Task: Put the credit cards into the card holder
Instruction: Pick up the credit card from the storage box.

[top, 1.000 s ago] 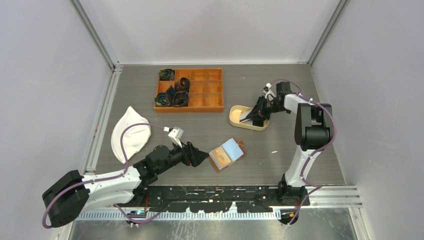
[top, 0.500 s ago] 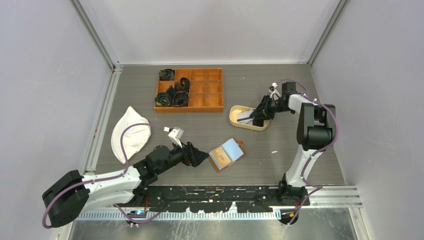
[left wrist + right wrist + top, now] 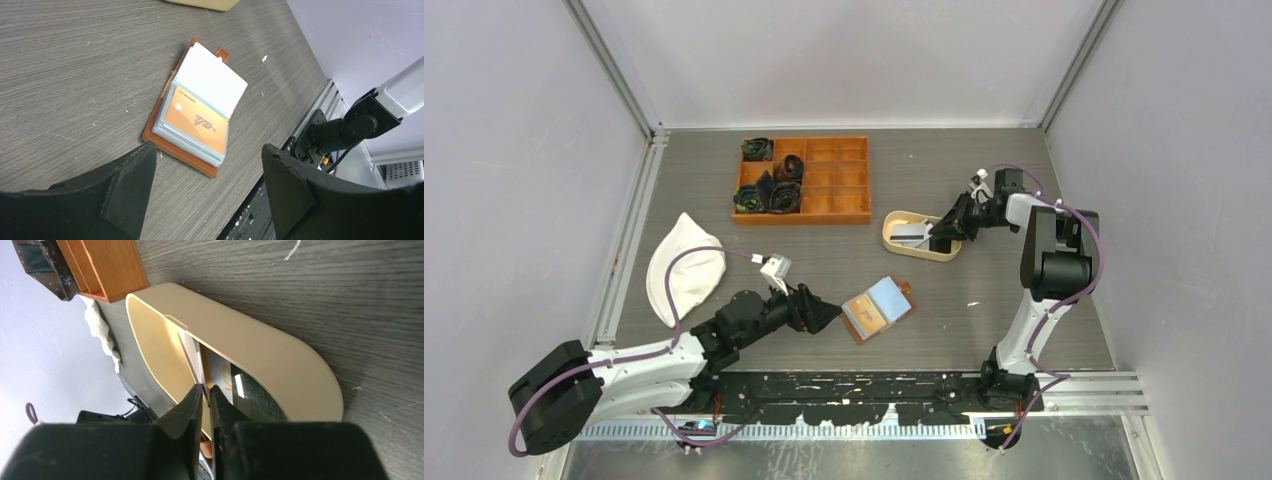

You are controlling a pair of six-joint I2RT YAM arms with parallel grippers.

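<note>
Card holder brown and open, left tool wide, empty, right tool pinching white-grey card

Grey wood-grain table. Orange divided box far centre, dark rolled bundles in its left compartments. Beige oval tray just right of the box, slightly nearer. White crumpled cloth at left, near the rail.

Brown leather card holder lies open on the counter, an orange card in its clear sleeves; remaining credit cards sit in the beige tray, one tilted.
</note>
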